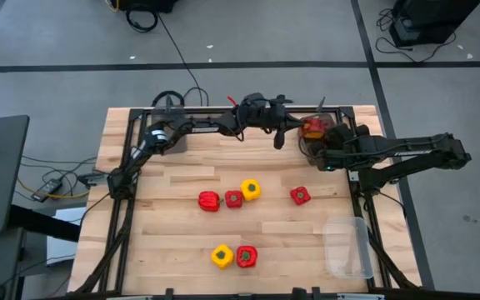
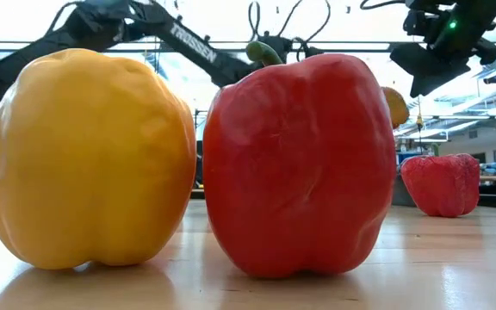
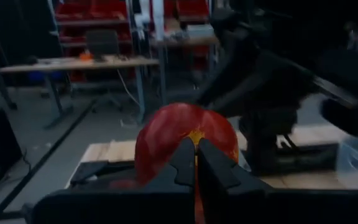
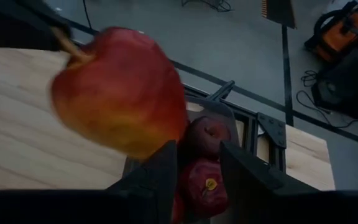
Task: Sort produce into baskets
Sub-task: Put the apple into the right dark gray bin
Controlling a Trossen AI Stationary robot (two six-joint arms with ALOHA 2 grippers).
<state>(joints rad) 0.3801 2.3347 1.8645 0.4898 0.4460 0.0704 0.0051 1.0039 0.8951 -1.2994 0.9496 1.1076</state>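
My left gripper pinched a red-yellow apple above the grey bin at the table's far right corner, dark apples lying inside. My right gripper, part open, hung just beside that apple, empty.

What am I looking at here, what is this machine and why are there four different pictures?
It is a robot with two dark arms at a wooden table. One picture looks down from above, one looks level across the tabletop, and one comes from each arm's wrist. Red and yellow toy peppers lie on the table, along with a clear bin. The left gripper is pinched shut on the stem of a red-yellow apple, holding it above a smoky basket with dark apples inside. The right gripper is beside that basket.
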